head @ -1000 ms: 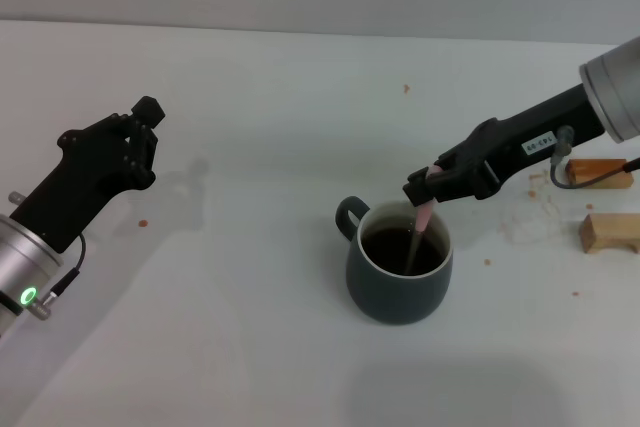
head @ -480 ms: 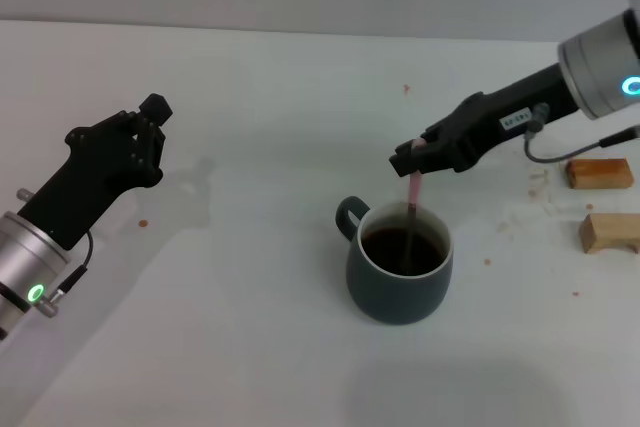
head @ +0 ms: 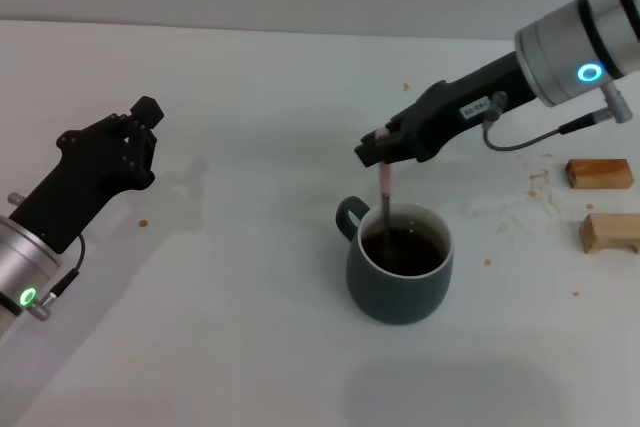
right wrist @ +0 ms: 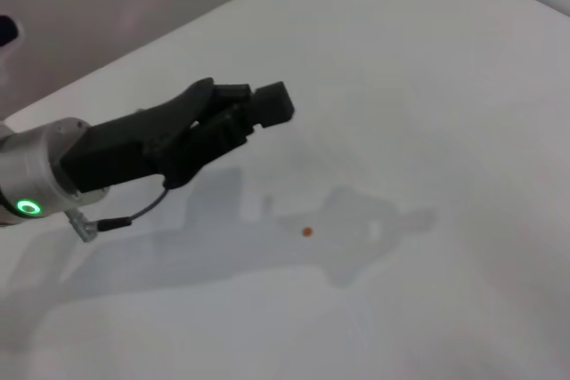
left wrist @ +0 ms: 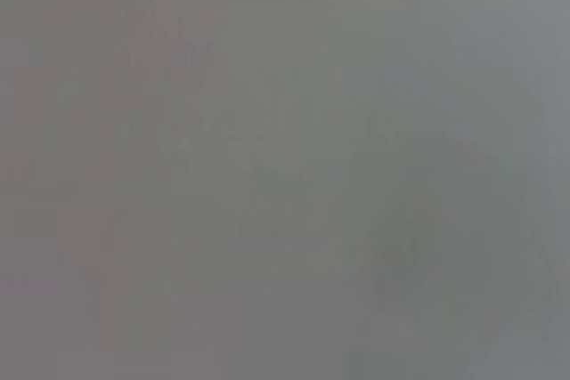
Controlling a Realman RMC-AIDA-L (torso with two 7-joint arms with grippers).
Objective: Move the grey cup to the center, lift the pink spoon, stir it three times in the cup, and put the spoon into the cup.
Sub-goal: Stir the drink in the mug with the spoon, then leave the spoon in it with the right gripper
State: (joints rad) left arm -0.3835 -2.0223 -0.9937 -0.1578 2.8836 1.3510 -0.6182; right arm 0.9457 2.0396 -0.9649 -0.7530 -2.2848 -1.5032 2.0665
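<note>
Head view showed the right gripper (head: 377,152) clamped on the pink spoon (head: 385,191), its bowl dipped upright in the grey cup (head: 399,264). The left gripper (head: 140,132) hovered well apart; its claw was shut.

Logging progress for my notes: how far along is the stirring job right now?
Done: the grey cup stands mid-table. In hand: the right gripper holds the pink spoon upright, its metal end dipped in the dark liquid. Left: release the spoon into the cup; stir count cannot be told. The left gripper hovers aside.
</note>
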